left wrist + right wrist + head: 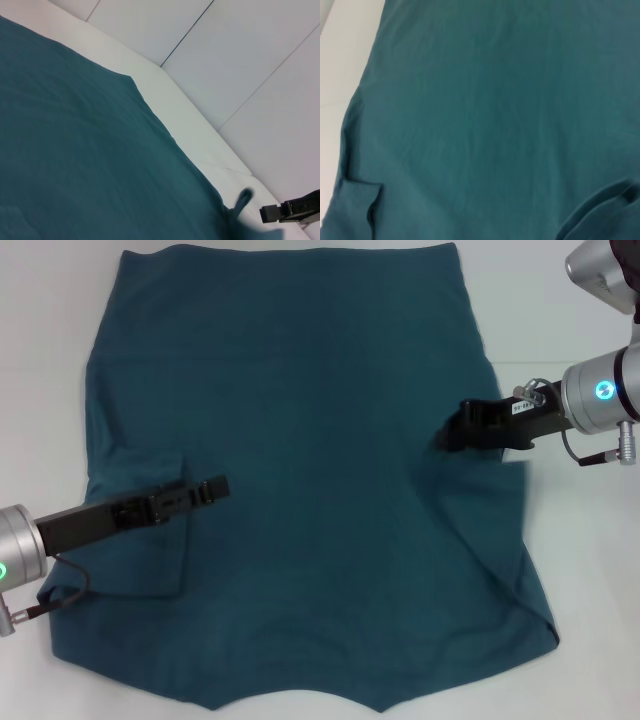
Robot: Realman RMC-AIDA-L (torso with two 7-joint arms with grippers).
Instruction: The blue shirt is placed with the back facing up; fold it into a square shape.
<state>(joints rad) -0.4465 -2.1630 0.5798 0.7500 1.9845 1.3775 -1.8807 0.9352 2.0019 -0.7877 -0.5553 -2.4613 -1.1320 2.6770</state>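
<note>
Blue shirt (320, 470): spread back-up across white counter (590, 570), plain side showing, long axis running toward and away from robot, neck edge nearest. Left sleeve already turned inward onto body panel; right sleeve bunched inward under right end effector (452, 433). Left end effector (215, 488): low over folded left sleeve, reaching toward shirt's midline, fingers open with no cloth visibly between them. Right end effector: at shirt's right side, level with sleeve, fabric drawn up toward it; fingers closed on cloth. Likely step: side folds toward midline, right arm nearer to unfinished side. No containers present.
</note>
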